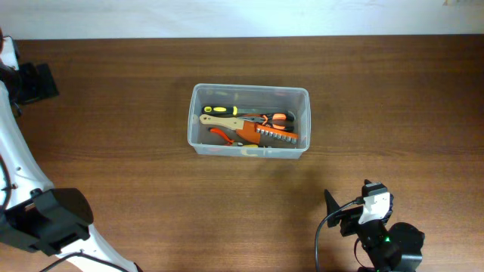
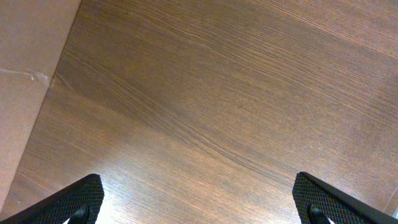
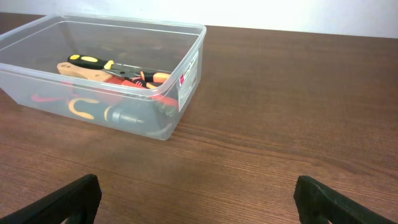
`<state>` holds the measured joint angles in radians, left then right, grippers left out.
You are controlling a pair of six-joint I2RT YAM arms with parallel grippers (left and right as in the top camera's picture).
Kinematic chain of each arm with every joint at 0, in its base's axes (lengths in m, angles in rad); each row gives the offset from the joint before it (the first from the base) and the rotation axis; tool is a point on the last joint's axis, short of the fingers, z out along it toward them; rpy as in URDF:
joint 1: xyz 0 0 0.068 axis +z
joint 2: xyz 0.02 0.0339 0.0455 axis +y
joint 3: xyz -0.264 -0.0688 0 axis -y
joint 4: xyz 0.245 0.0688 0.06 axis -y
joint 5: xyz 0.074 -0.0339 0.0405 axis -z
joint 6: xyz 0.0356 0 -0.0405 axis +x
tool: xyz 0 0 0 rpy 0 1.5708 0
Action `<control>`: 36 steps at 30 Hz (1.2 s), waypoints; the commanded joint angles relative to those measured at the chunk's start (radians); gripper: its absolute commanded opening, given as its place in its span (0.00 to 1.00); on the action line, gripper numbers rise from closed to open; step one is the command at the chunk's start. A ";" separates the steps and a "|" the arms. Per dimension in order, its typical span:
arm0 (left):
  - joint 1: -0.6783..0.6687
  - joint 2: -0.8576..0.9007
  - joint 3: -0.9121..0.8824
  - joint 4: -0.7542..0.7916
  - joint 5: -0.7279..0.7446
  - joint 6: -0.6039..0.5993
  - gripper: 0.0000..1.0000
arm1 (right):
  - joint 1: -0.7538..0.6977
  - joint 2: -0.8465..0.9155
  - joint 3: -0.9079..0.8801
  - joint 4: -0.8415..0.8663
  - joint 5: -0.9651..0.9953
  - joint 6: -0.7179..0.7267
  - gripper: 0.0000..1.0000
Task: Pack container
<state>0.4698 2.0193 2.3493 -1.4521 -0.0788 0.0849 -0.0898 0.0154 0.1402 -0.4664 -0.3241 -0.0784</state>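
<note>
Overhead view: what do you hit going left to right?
White-and-black left robot arm → clear plastic rectangular container → black right robot arm with a white wrist piece.

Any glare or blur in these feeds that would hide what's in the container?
Overhead: even light and sharp, the tools in the container read clearly. Right wrist: in focus, but the hazy plastic wall softens the lower tools. Left wrist: mostly bare table, grain sharp, with a bright glare patch at lower left.
</note>
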 commanded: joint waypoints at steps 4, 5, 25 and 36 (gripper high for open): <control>-0.021 -0.044 0.017 0.000 0.007 -0.010 0.99 | 0.007 -0.012 -0.008 0.003 -0.009 0.009 0.99; -0.034 -0.062 0.017 0.000 0.007 -0.010 0.99 | 0.007 -0.012 -0.008 0.003 -0.009 0.009 0.99; -0.409 -1.159 -1.125 1.080 0.252 -0.025 0.99 | 0.007 -0.012 -0.008 0.003 -0.009 0.009 0.99; -0.410 -1.646 -1.910 1.407 0.255 -0.025 0.99 | 0.007 -0.012 -0.008 0.003 -0.009 0.009 0.99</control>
<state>0.0628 0.4580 0.5388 -0.0853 0.1585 0.0658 -0.0898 0.0147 0.1394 -0.4637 -0.3241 -0.0780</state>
